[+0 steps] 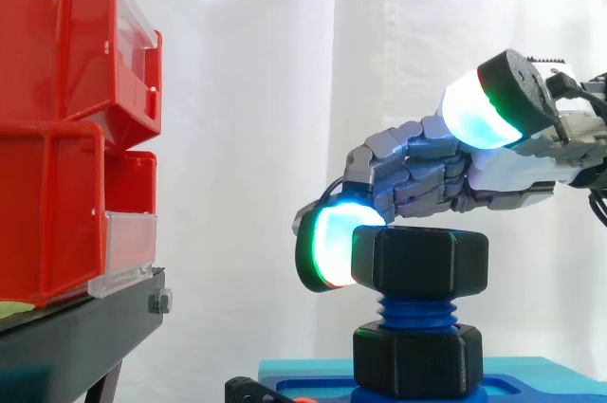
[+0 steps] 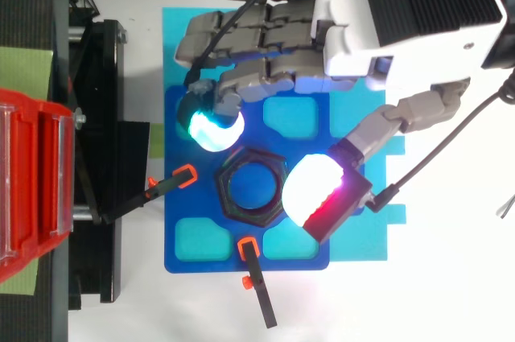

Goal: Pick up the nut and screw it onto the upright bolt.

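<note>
A black hex nut (image 1: 432, 261) sits on top of the upright blue bolt (image 1: 417, 313), whose threads show beneath it. A second black hex collar (image 1: 417, 360) rings the bolt's foot. From above, the nut (image 2: 251, 185) lies at the middle of the blue fixture plate (image 2: 193, 237). My hand (image 1: 427, 171) hovers just over the nut. One glowing fingertip (image 1: 327, 247) rests against the nut's left side. The thumb pad (image 1: 484, 104) is lifted well above and to the right, off the nut. The hand is open and holds nothing.
Stacked red bins (image 1: 57, 137) stand on a black stand (image 1: 76, 337) to the left. Two small orange-tipped black clamps (image 2: 173, 181) (image 2: 253, 274) hold the plate at its left and front edges. A cyan board (image 2: 378, 197) lies under the plate.
</note>
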{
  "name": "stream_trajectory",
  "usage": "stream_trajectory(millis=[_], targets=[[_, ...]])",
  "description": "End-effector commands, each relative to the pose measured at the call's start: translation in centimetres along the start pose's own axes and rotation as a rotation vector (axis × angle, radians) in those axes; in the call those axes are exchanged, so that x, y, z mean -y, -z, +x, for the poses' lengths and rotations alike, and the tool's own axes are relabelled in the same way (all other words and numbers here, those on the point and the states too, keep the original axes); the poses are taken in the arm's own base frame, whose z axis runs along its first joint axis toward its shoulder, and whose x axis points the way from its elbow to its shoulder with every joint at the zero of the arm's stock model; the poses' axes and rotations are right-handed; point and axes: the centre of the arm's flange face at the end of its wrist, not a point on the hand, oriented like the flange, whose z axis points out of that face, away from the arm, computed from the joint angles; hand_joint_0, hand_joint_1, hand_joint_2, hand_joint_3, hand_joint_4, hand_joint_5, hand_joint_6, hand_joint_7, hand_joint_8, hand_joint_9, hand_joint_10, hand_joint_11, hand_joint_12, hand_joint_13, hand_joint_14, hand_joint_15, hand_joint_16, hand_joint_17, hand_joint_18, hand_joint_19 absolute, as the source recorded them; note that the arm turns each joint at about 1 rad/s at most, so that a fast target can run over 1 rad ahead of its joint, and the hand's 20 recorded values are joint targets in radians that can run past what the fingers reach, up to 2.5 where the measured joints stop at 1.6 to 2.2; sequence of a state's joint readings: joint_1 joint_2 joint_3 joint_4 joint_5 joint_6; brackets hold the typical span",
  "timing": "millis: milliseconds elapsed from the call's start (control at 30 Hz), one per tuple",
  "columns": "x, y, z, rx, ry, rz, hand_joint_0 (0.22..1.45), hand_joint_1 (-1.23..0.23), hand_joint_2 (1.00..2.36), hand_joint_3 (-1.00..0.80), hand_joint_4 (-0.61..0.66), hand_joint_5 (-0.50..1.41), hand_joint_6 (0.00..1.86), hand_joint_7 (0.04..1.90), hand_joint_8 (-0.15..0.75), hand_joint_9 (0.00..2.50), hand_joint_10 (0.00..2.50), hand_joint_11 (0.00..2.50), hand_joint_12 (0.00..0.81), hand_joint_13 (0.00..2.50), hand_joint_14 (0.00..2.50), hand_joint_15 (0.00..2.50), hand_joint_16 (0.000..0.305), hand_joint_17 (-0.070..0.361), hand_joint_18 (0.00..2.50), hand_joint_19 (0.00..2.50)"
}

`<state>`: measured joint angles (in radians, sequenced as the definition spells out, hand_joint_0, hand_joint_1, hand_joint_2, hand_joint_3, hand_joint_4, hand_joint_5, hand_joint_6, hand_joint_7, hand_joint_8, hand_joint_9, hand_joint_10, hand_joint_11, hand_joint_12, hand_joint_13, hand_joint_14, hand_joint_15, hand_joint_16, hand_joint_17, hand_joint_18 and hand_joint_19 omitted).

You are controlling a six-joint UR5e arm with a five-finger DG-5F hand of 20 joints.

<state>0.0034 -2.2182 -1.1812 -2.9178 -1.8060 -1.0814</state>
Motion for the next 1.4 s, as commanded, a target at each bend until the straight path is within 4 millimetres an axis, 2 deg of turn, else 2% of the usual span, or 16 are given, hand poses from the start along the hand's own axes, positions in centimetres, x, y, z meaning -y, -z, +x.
stream_trajectory(millis=[0, 133, 267, 467, 1067, 1367], targets=[[0.7, 0.4, -0.3, -0.004, 0.001, 0.008, 0.45, -0.16, 1.0, -0.5, 0.25, -0.13, 0.5, 0.93, 0.225, 0.29, 0.0, 0.0, 0.244, 0.17, 0.0, 0.0, 0.027, 0.06, 0.0, 0.0], [1.0, 0.6, -0.4, -0.002, 0.001, 0.011, 0.45, -0.16, 1.0, -0.5, 0.26, -0.12, 0.5, 0.97, 0.229, 0.32, 0.0, 0.0, 0.241, 0.18, 0.0, 0.0, 0.026, 0.058, 0.0, 0.0], [1.1, 0.6, -0.5, 0.002, 0.002, 0.01, 0.45, -0.16, 1.0, -0.5, 0.21, -0.15, 0.5, 0.77, 0.205, 0.28, 0.0, 0.0, 0.248, 0.16, 0.0, 0.0, 0.027, 0.06, 0.0, 0.0], [0.5, 0.0, -0.7, 0.028, 0.009, -0.012, 0.44, -0.15, 1.0, -0.5, 0.17, -0.18, 0.5, 0.65, 0.188, 0.24, 0.0, 0.0, 0.261, 0.12, 0.0, 0.0, 0.029, 0.065, 0.0, 0.0], [-3.9, -2.1, 1.4, 0.024, -0.017, -0.063, 0.44, -0.14, 1.0, -0.5, 0.15, -0.19, 0.5, 0.63, 0.18, 0.2, 0.0, 0.0, 0.271, 0.09, 0.0, 0.0, 0.033, 0.073, 0.0, 0.0], [-4.1, -2.2, 1.7, 0.013, -0.02, -0.066, 0.44, -0.14, 1.0, -0.5, 0.16, -0.18, 0.5, 0.66, 0.185, 0.2, 0.0, 0.0, 0.272, 0.1, 0.0, 0.0, 0.032, 0.073, 0.0, 0.0]])
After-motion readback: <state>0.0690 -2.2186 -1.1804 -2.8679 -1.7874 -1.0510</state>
